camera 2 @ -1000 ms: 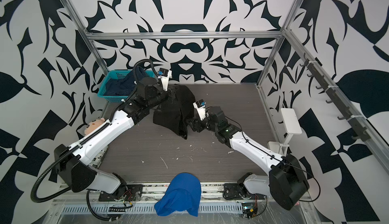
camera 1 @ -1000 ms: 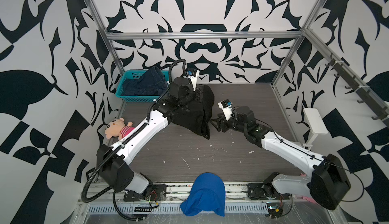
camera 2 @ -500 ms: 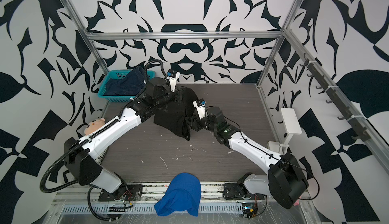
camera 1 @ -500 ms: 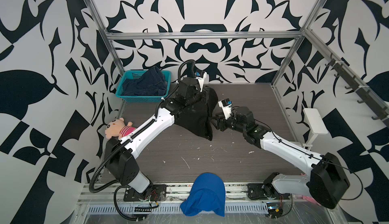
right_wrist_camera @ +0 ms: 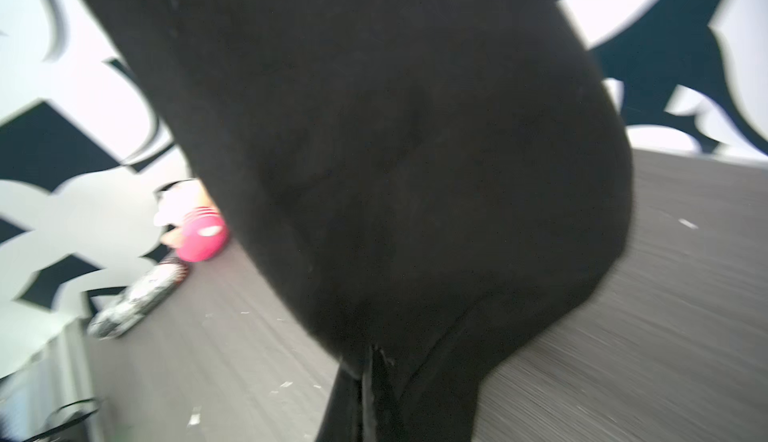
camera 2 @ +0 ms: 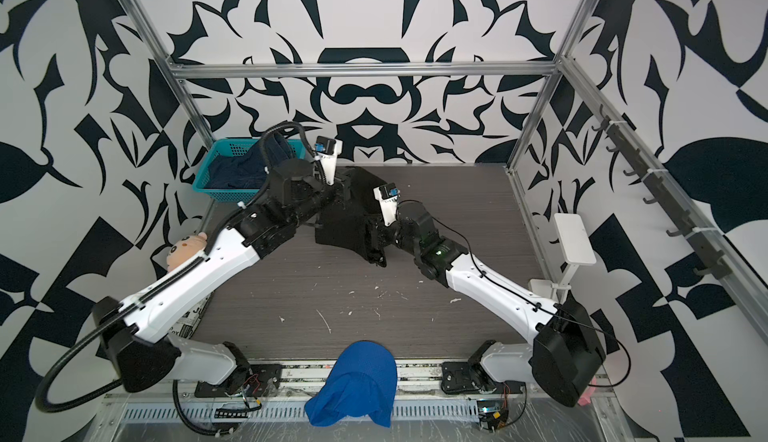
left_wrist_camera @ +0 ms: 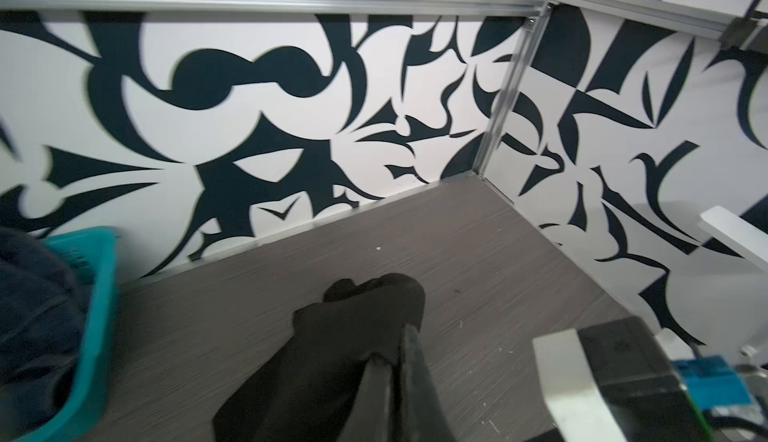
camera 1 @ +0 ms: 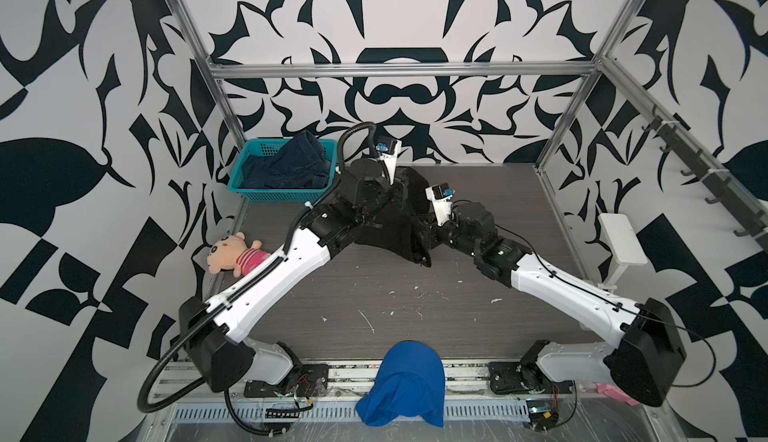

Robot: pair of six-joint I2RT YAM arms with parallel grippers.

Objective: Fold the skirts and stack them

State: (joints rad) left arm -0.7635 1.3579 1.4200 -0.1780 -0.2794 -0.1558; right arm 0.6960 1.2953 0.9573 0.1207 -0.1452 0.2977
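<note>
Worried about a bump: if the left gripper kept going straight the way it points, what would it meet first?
Beyond the black skirt it grips, the left gripper faces the table, then probably the patterned back wall near the corner post. Nothing else seems to lie in line, though depth is unclear.

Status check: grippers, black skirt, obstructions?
Left gripper shut on black skirt. Right gripper shut on it too. Denim skirt waits in basket. Nothing in the way.

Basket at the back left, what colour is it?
The basket is teal, clearest in a top view.
</note>
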